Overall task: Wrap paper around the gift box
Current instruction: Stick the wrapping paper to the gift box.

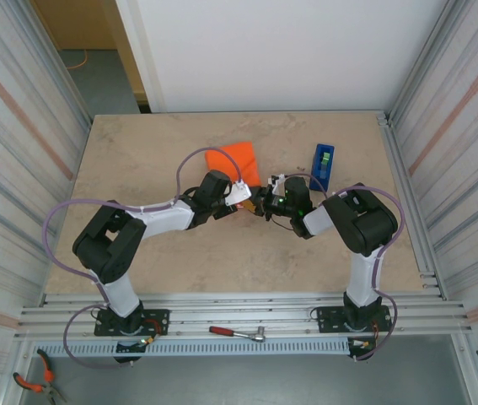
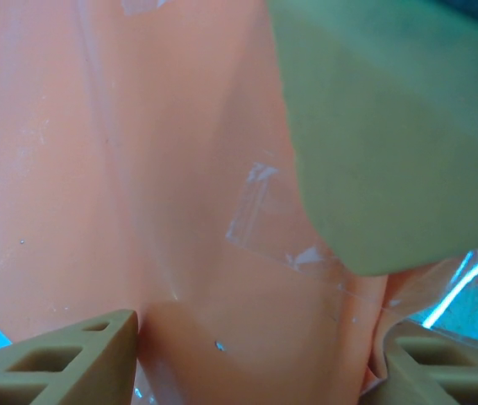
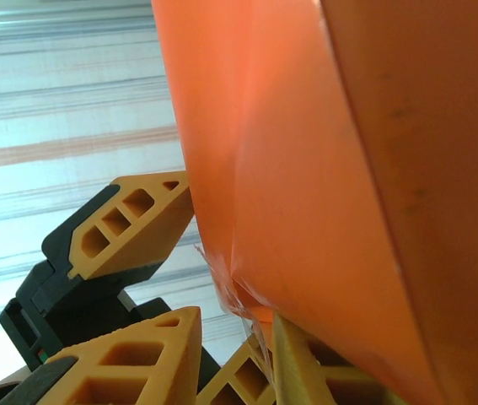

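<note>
Left tool (image 1: 249,199) and right tool (image 1: 265,202) are nose to nose over the middle of the tabletop (image 1: 137,169) when you look from above. Both are at the near edge of the paper (image 1: 234,160), an orange bundle lying just beyond them, with the blue tape dispenser (image 1: 323,164) a bit off to its right. No pink anywhere, so my guess is the gift box is tucked inside that bundle. Coming in from opposite sides makes sense to me: one pins a flap while the other works on it.

From the left wrist it's orange all over, with bits of clear tape (image 2: 264,219) stuck on the sheet, so some folds look fastened already. Its fingers (image 2: 70,359) sit well apart with paper running right up to both. Squeezing or just bracketing it, can't tell. A dull olive slab (image 2: 390,126) cuts in at the top right, no idea if that's box or something else.

Right wrist: the paper is stretched flat with a crisp straight edge, which reads like a box face underneath. This arm's own fingers (image 3: 137,359) are at the bottom, with a crumpled, taped corner of paper coming down by them. Pinched or not, can't tell. Left tool's finger (image 3: 129,224) sits just beside the paper near that corner, probably there to steady it
</note>
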Action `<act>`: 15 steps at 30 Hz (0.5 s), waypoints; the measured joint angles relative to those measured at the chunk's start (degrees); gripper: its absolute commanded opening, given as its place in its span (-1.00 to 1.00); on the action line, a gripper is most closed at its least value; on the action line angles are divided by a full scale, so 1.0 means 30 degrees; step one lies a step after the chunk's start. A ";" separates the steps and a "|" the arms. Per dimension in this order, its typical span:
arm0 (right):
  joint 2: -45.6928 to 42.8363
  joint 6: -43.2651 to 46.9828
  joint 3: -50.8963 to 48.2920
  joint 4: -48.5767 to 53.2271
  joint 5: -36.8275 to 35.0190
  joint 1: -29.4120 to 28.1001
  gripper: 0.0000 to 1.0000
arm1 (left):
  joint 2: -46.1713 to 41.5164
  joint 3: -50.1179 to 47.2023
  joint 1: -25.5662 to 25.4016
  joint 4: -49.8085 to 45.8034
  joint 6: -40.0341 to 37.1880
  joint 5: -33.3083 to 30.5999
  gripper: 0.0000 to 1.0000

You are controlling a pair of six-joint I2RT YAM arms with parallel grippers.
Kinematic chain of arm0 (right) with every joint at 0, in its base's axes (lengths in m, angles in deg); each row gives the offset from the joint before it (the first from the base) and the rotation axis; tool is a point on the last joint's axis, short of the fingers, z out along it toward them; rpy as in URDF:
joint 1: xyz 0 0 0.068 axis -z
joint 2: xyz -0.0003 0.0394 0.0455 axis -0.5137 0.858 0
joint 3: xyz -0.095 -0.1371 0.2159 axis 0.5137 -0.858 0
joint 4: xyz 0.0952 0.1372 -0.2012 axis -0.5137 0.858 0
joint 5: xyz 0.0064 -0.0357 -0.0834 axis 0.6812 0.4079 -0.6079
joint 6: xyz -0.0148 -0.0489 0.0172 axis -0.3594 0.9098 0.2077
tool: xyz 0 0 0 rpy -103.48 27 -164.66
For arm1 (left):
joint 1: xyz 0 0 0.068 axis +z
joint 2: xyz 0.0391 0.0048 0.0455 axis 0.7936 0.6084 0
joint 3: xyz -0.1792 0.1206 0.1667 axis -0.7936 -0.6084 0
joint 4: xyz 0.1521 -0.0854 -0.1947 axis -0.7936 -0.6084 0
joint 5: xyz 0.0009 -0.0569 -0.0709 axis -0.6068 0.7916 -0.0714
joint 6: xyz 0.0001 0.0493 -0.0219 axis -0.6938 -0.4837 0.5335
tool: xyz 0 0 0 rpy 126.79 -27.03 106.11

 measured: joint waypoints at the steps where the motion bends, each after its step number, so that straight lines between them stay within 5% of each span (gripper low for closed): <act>1: 0.0000 0.0000 0.0000 0.0007 -0.0007 0.0007 -0.41 | 0.0000 0.0000 0.0000 0.0015 0.0000 0.0000 0.24; 15: -0.0437 0.0066 -0.0138 0.0692 0.0044 0.0306 -0.38 | 0.0000 0.0000 0.0000 0.0029 0.0000 0.0022 0.22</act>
